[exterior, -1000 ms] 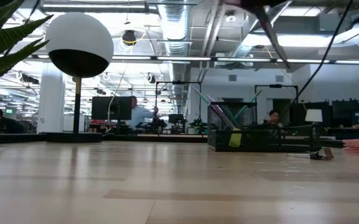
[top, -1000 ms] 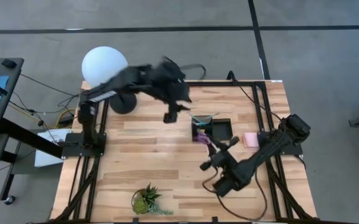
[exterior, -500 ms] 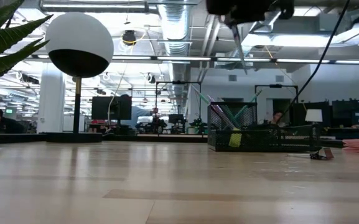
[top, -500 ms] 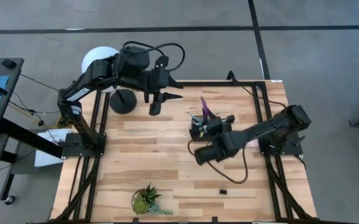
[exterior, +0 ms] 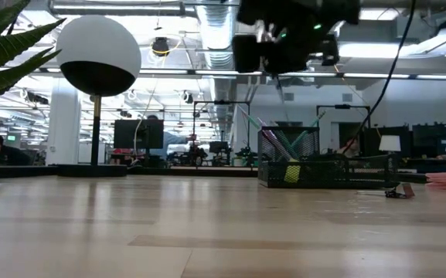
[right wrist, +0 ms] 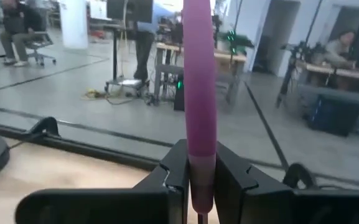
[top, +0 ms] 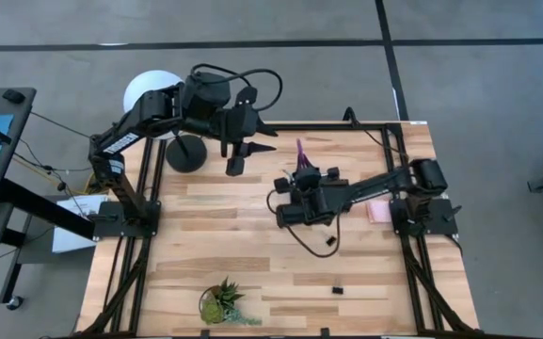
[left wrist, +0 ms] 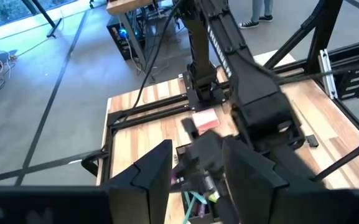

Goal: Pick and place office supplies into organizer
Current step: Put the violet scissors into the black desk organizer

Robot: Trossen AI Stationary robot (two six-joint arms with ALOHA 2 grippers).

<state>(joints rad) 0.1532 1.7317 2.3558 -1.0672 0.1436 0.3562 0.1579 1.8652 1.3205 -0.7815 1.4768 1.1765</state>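
My right gripper [top: 301, 181] reaches in level from the table's right, over the black organizer [exterior: 315, 166], and is shut on the scissors' purple handle [top: 299, 151]. The blades do not show. Teal pens [exterior: 284, 143] stand in the organizer's taller compartment. A pink sticky-note pad [top: 379, 212] lies flat on the table to the right of the organizer. A tiny black clip [top: 337, 289] lies near the front edge. My left gripper [top: 243, 155] hangs high by the lamp, open, with nothing between its fingers [left wrist: 148, 180]. My right gripper pinches the purple handle [right wrist: 201, 155] between its two fingers [right wrist: 176, 168]. The fingers point level toward the far edge and lie in line with the scissors' handle. The handle sticks out of the hold toward the far edge, and the scissors are lifted clear of the table.
A lamp with a white globe [top: 158, 94] and a round black base [top: 184, 153] stands at the far left. A small green plant [top: 222, 303] sits at the near edge. A cable [top: 313, 235] loops below the right arm. Bare wood lies at the left and centre.
My right gripper has swung from the near right toward the far edge and the left, to above the organizer. It rolled on the way and kept the scissors clear of the table. My left gripper rose and drew back toward the lamp, then kept still.
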